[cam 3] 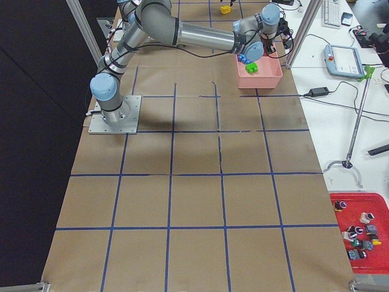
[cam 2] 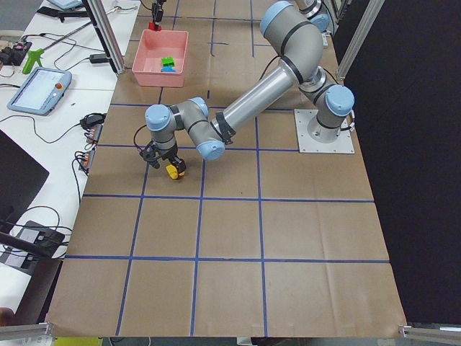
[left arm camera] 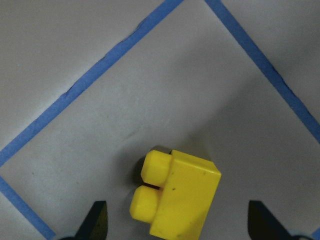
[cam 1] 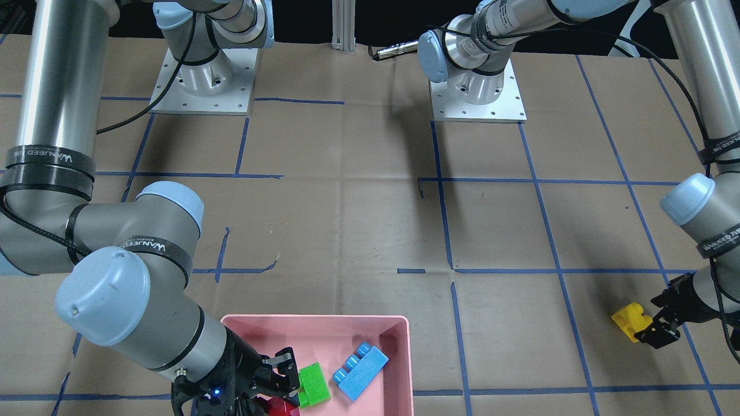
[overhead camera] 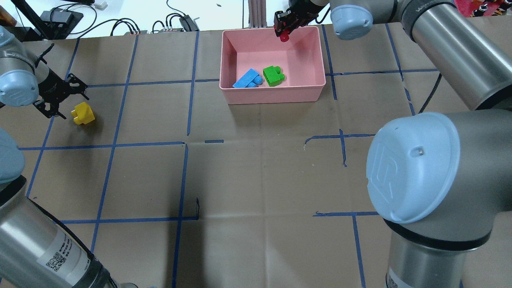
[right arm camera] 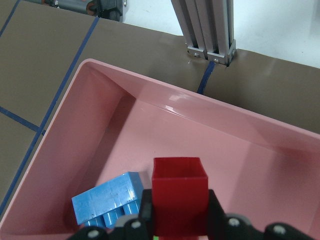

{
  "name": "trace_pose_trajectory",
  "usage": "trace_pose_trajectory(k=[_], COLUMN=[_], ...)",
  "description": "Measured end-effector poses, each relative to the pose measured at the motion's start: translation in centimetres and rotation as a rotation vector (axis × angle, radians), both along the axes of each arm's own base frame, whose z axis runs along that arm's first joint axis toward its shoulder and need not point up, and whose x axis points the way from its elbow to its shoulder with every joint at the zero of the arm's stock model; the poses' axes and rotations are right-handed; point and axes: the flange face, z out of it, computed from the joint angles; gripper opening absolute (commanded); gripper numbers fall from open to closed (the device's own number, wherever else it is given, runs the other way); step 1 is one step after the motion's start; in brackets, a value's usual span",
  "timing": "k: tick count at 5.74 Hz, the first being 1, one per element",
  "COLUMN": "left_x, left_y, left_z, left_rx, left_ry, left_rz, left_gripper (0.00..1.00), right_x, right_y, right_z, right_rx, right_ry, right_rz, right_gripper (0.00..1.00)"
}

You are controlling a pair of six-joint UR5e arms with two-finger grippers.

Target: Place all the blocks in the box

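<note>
Brown paper over the whole worktop (overhead camera: 260,180), crossed by a grid of blue tape lines (overhead camera: 132,83).

At the edge far from the robot, right of centre in the overhead view, the pink box (overhead camera: 276,95), open-topped and level.

Over the far part of that box, the right end effector (overhead camera: 282,29), pinching the red block (overhead camera: 284,37) between both fingers. From the right wrist camera, a red cube clamped low in view, with the box floor beneath it.

Out on the robot's left side, well apart from the box, the left end effector (overhead camera: 72,105), low over the paper with fingers spread wide and gripping nothing.

Inside the box, flat on the floor toward the near wall, the light blue block (overhead camera: 247,79), longest of the four, lying at a slant. Just beside it, touching or nearly so, the green block (overhead camera: 273,75).

On bare paper, in line with the gap between the spread left fingertips and touching neither, the yellow block (overhead camera: 83,113), studs to one side.

Smallest of all, the red one, held over the box and not resting on its floor.
</note>
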Motion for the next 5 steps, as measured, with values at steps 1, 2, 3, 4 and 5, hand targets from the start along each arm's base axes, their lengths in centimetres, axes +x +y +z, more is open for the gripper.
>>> trace_pose_trajectory(k=[1,2,3,4,5], left_x=[-0.13,-0.33,-0.42,-0.32,-0.13], left_y=[0.21,0.58,0.83,0.92,0.91], left_z=[-1.2,-1.9,-2.18,-2.18,-2.01], left_rx=[0.011,0.023,0.028,0.029,0.027], left_ry=[0.005,0.012,0.016,0.017,0.014], left_rz=[-0.008,-0.013,-0.015,-0.019,-0.028], left_gripper=[0.97,0.85,0.66,0.5,0.29], right_x=[0.09,0.09,0.07,0.06,0.05], right_y=[0.03,0.13,0.29,0.46,0.47], right_z=[-0.24,-0.43,-0.43,-0.61,-0.69], right_rx=[0.011,0.02,0.032,0.058,0.074], right_ry=[0.004,0.008,0.011,0.013,0.013], right_rz=[-0.001,-0.002,-0.003,-0.003,-0.003], right_gripper=[1.0,1.0,1.0,1.0,1.0])
